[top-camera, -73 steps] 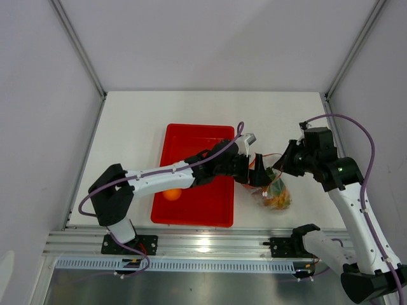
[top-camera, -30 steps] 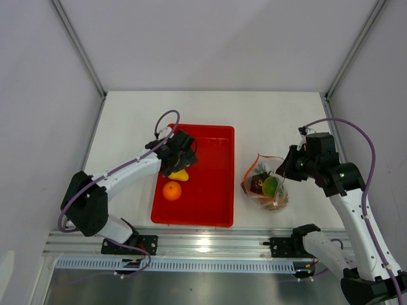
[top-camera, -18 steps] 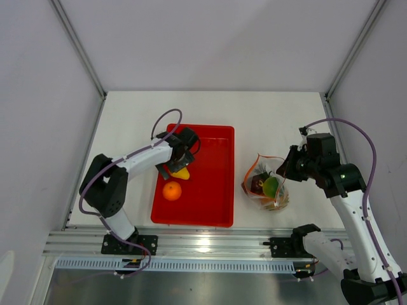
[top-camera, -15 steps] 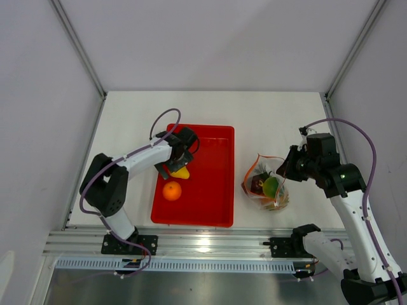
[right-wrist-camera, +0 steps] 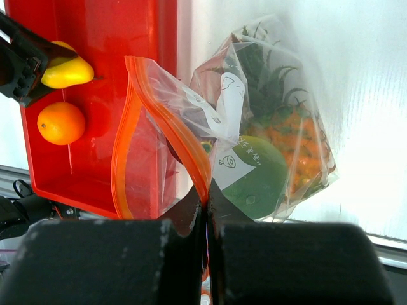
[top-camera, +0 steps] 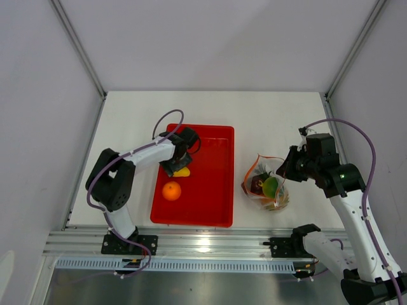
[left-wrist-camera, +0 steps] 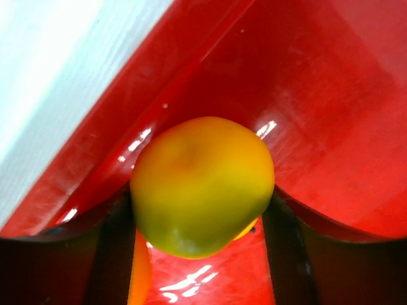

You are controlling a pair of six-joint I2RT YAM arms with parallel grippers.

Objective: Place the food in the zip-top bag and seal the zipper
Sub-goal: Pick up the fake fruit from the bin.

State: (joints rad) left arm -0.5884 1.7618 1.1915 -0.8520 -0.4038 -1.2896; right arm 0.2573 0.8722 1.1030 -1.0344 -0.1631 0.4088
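**Operator:** Where's the pear, and how will it handle?

**Spotter:** Your pear (left-wrist-camera: 202,184) lies in the red tray (top-camera: 216,190), close to the left wall. The orange (top-camera: 172,190) sits just beside it, on the side nearer the arm bases. I'd judge the pear light, hard and glossy, so a pinch could squirt it out sideways. Take it across the fat belly, not the tapering neck.

**Operator:** And my left gripper?

**Spotter:** Your left gripper (top-camera: 173,166) straddles the pear, one finger on each side, close against the skin. From the wrist view I can't tell whether they bite or merely brush it.

**Operator:** The bag?

**Spotter:** The bag (right-wrist-camera: 254,127) rests on the white surface (top-camera: 133,121) to the right of the tray, apart from it. The pineapple (right-wrist-camera: 289,136) and the green fruit (right-wrist-camera: 254,178) are already inside. The film looks thin, crinkly and floppy. The mouth gapes because your right gripper (right-wrist-camera: 206,210) is pinched tight on the orange zipper (right-wrist-camera: 159,108) at its near lip. Drop the pear through that gap rather than pushing against the film.
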